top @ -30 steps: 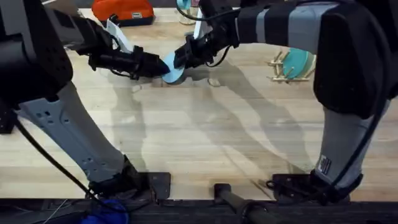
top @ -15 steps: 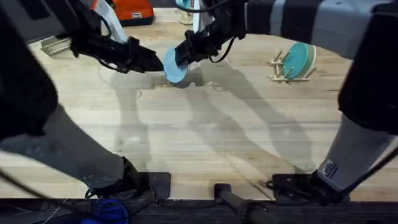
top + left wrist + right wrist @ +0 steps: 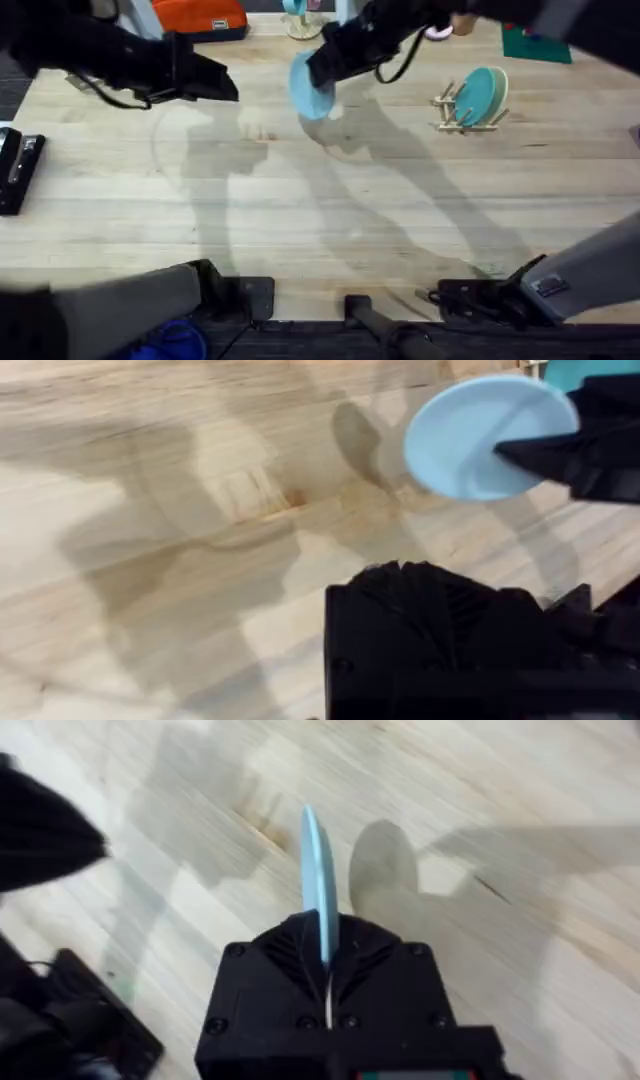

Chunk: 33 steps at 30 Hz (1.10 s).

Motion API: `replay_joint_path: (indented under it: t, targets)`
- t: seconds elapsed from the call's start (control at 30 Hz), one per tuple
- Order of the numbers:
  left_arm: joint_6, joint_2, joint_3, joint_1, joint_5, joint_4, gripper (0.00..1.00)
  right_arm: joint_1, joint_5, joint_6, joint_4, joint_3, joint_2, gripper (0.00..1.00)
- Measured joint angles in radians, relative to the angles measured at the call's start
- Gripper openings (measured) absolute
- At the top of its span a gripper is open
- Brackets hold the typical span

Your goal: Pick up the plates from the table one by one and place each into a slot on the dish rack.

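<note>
light blue plate (image 3: 311, 86) looked thin, stiff and slick to us; our right tool (image 3: 330, 72) pinched its rim on edge, dish rack (image 3: 468, 106) at three o'clock; left tool (image 3: 222, 88) state unclear.

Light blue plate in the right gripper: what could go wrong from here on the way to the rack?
1. The right gripper pinches the light blue plate only at its rim, so it could pivot or slip in transit.
2. The dish rack already holds a teal plate; a misjudged slot could knock the two together.
3. The rack looks light, so an off-angle insertion might tip or push it.
</note>
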<state>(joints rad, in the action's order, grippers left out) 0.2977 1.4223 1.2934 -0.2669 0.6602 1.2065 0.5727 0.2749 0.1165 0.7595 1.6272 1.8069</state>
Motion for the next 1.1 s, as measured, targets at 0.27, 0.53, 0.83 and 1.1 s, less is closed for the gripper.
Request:
replay_joint_path:
  t: [0.27,0.53,0.83,1.1]
  targets:
    - [0.003,-0.224,0.0,0.0,-0.06,0.092,0.041,0.0,-0.174,-0.072,0.11,0.001,-0.175,0.032]
    - [-0.007,-0.401,0.0,0.0,-0.124,0.155,0.04,0.0,-0.329,-0.112,0.235,0.007,-0.33,0.032]
    - [-0.059,-0.499,0.0,0.0,-0.249,0.19,0.04,0.0,-0.475,-0.068,0.402,0.008,-0.422,0.032]
    - [-0.069,-0.506,0.0,0.0,-0.277,0.197,0.041,0.0,-0.599,0.1,0.493,0.008,-0.5,0.031]
